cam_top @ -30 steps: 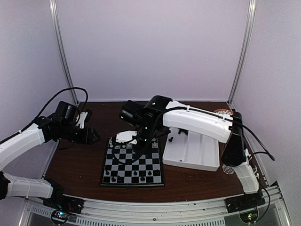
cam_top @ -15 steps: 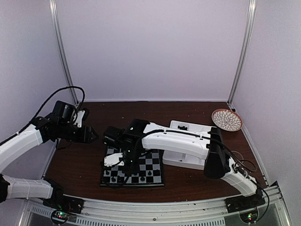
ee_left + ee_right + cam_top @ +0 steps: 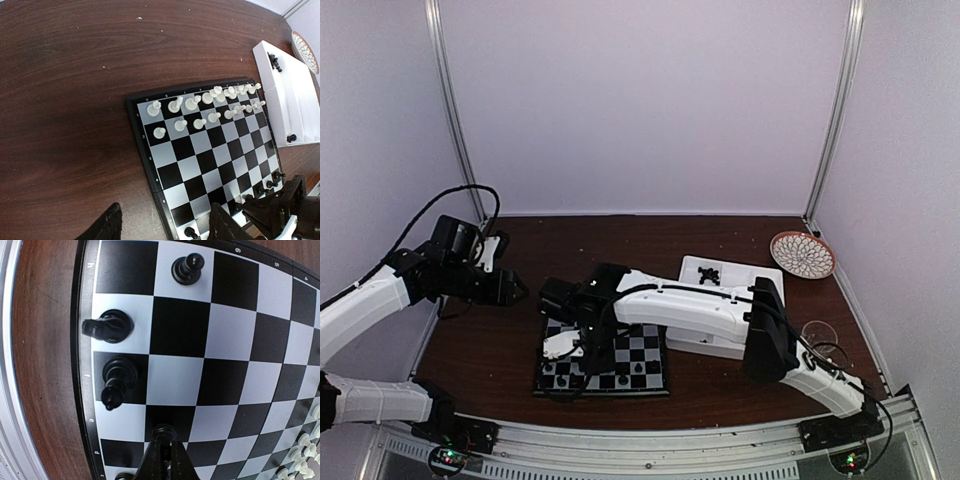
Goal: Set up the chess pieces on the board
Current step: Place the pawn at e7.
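The board (image 3: 640, 352) lies at the near middle of the table. In the left wrist view the board (image 3: 200, 160) has white pieces (image 3: 207, 97) in its two far rows and black pieces (image 3: 190, 232) along the near edge. My right gripper (image 3: 164, 442) is shut on a small black piece (image 3: 164, 431) over a black square of the board (image 3: 225, 340), one square in from the edge. Other black pieces (image 3: 117, 377) stand along that edge row. In the top view the right gripper (image 3: 570, 350) is low over the board's near left part. My left gripper (image 3: 165, 230) is open and empty, off the board's left side (image 3: 512, 290).
A white divided tray (image 3: 735, 325) stands right of the board with a few black pieces (image 3: 708, 274) in it. It also shows in the left wrist view (image 3: 290, 95). A patterned plate (image 3: 802, 255) lies at the back right. A clear glass (image 3: 817, 335) stands near the right arm.
My right arm has swung from the board's far side to its near left part and come down. The left arm has hardly moved.
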